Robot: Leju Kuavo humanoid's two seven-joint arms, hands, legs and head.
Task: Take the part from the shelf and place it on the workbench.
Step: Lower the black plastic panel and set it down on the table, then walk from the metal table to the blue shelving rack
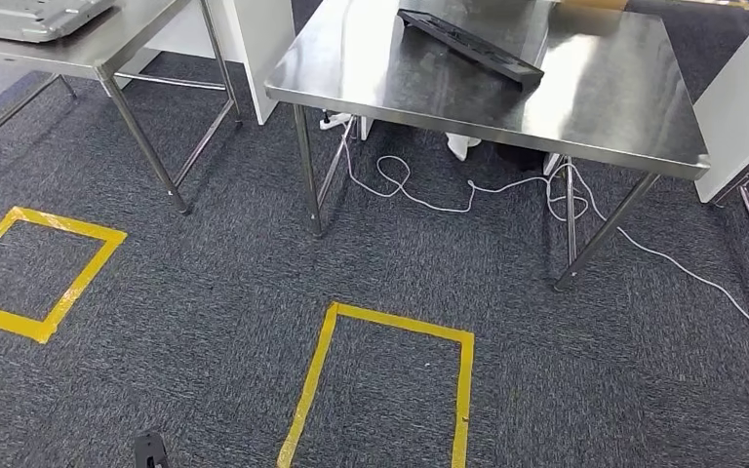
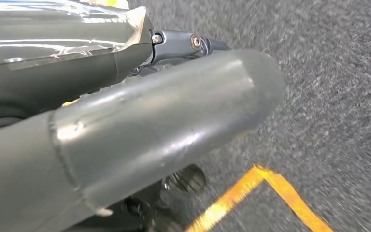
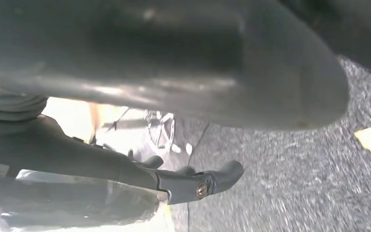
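Ahead, dark flat part (image 1: 470, 43) lies on steel worktop (image 1: 585, 107), apparently task's part, set down. My left hand (image 2: 140, 140), right hand (image 3: 174, 58) hang over carpet; fingers' spread, any hold: cannot tell.

Grey carpet (image 1: 205, 322) carries two yellow tape squares, one in the middle (image 1: 382, 390) and one to the left (image 1: 34, 278). A white cable (image 1: 429, 200) loops beneath the steel table, beside what may be a white shoe (image 1: 462, 145).
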